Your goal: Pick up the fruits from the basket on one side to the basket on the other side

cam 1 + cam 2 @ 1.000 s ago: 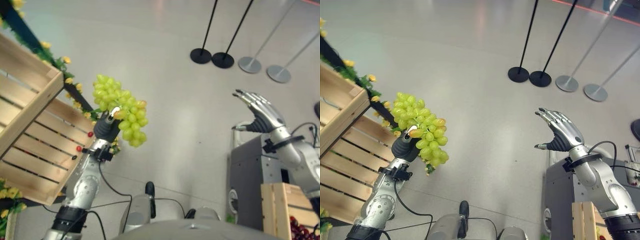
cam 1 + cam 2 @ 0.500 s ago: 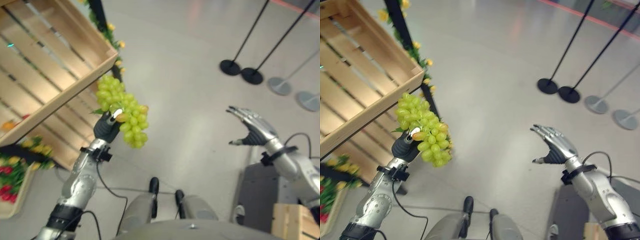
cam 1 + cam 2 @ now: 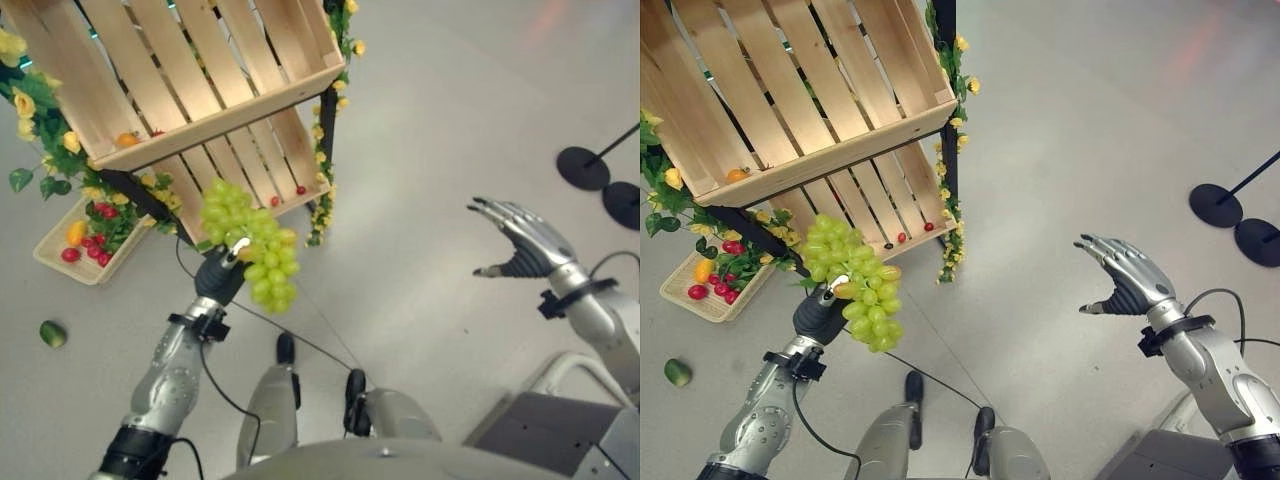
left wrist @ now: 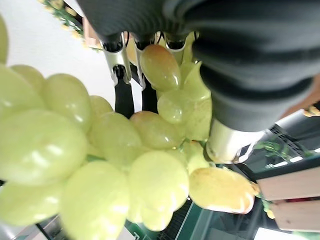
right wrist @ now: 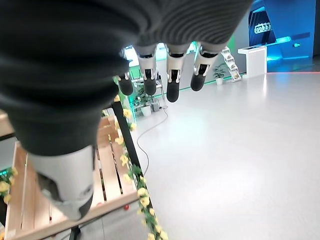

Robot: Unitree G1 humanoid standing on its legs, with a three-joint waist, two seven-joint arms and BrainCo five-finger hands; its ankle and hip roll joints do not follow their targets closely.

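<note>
A big bunch of green grapes [image 3: 250, 245] hangs in the air, with my left hand [image 3: 218, 275] shut on its lower side. Up close, the grapes [image 4: 100, 160] sit between the curled fingers [image 4: 117, 55] and the thumb. Just beyond the bunch stands a two-tier wooden crate stand [image 3: 215, 125]. Its upper crate holds an orange fruit [image 3: 125, 140]; small red fruits [image 3: 300, 190] lie in the lower crate. My right hand [image 3: 520, 240] is raised at the right, open and holding nothing, its fingers [image 5: 170, 75] straight.
A shallow wicker tray [image 3: 50, 262] with red and yellow fruits lies on the floor left of the stand. A green fruit [image 3: 52, 333] lies loose on the floor. Yellow flower garlands trim the stand. Black stanchion bases [image 3: 585, 168] stand far right; a grey box [image 3: 570, 440] is at lower right.
The camera has swung left, so the crate stand now sits ahead and the stanchions slid to the right edge. The grapes stay in my left hand; the right hand stays open.
</note>
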